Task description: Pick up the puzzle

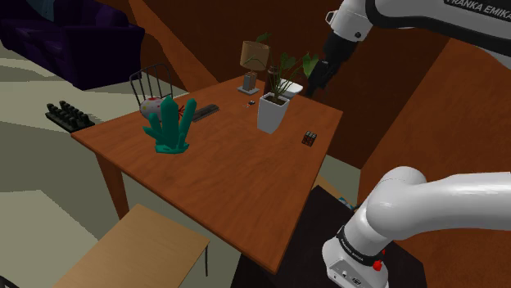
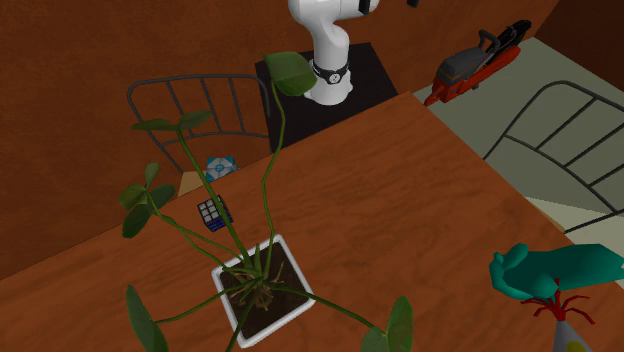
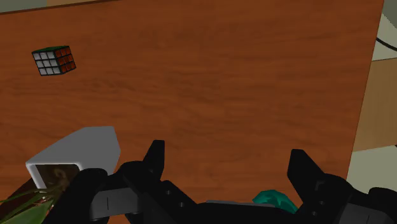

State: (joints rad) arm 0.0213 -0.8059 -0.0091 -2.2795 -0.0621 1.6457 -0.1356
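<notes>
Gripper (image 3: 227, 156) hovered, jaws spread, empty; puzzle cube (image 3: 53, 62) sat at its ten o'clock. It had to clear the white pot (image 3: 79, 151), then centre overhead.

Wooden table (image 1: 229, 180), purple sofa (image 1: 74, 41), wire chair (image 1: 149, 83)

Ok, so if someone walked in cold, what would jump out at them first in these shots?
Probably the leafy plant in its white square pot, toward the far side of the wooden table in the shoulder view, and the teal cactus-shaped figure nearer that view's left. Next comes the small multicoloured puzzle cube, lying alone on the wood, well clear of the open tool.
</notes>
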